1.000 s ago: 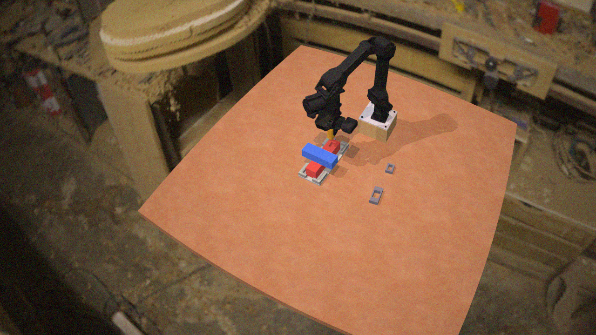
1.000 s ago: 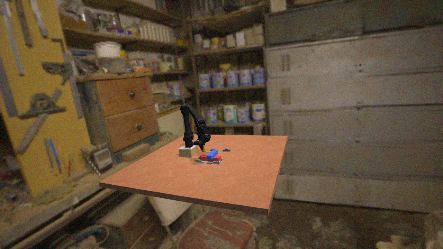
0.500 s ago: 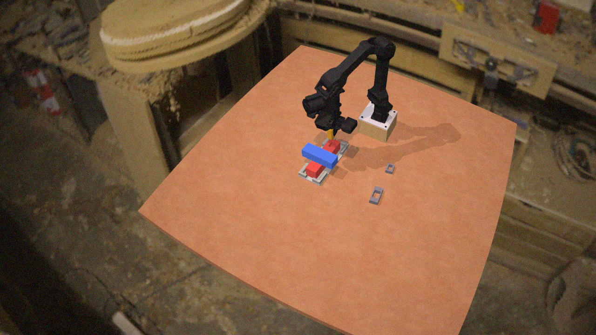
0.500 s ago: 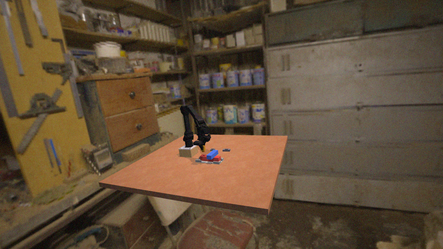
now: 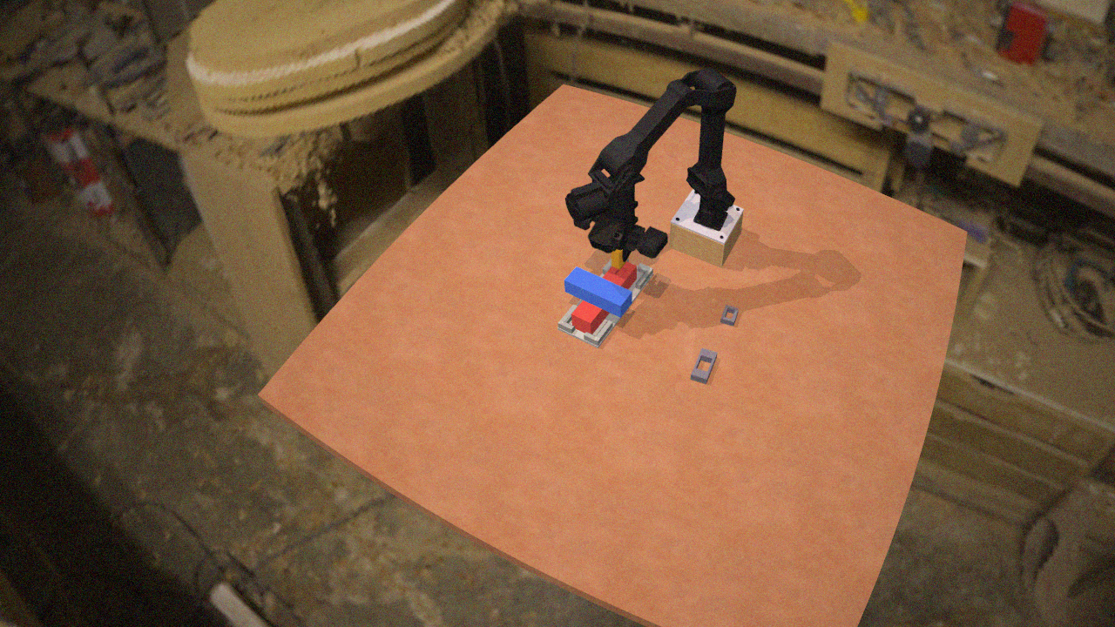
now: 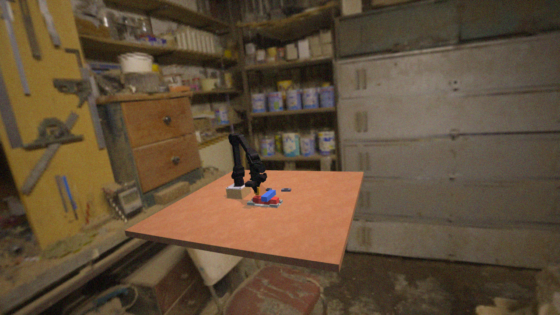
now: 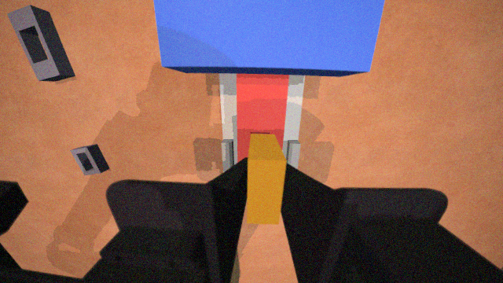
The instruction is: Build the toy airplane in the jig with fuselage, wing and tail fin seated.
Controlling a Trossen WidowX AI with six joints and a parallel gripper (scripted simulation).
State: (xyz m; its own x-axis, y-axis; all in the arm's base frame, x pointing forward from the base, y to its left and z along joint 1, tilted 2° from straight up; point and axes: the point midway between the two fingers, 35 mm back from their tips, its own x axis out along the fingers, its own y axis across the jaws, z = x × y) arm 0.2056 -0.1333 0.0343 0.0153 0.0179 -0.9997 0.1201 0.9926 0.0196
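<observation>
The red fuselage (image 5: pixel 587 316) (image 6: pixel 274 200) (image 7: pixel 262 104) lies in the pale grey cradle (image 5: pixel 566 326) (image 6: pixel 250 203) (image 7: pixel 229 106). The blue wing (image 5: pixel 597 291) (image 6: pixel 268 195) (image 7: pixel 267 37) lies crosswise on top of the fuselage. My gripper (image 7: pixel 262 163) is shut on the yellow tail fin (image 5: pixel 617 259) (image 6: pixel 257 191) (image 7: pixel 264 192), which stands upright at the tail end of the fuselage. In the wrist view the dark edge of the tail socket shows just beyond the fin. The fin's tab is hidden, so I cannot tell how deep it sits.
Two grey hollow holders stand on the orange table (image 5: pixel 498 436) (image 6: pixel 219 223): a larger one (image 5: pixel 702 375) (image 6: pixel 286 190) (image 7: pixel 51 71) and a smaller one (image 5: pixel 728 320) (image 7: pixel 92 171). The arm's base block (image 5: pixel 699 240) (image 6: pixel 236 192) stands behind the tail end of the cradle.
</observation>
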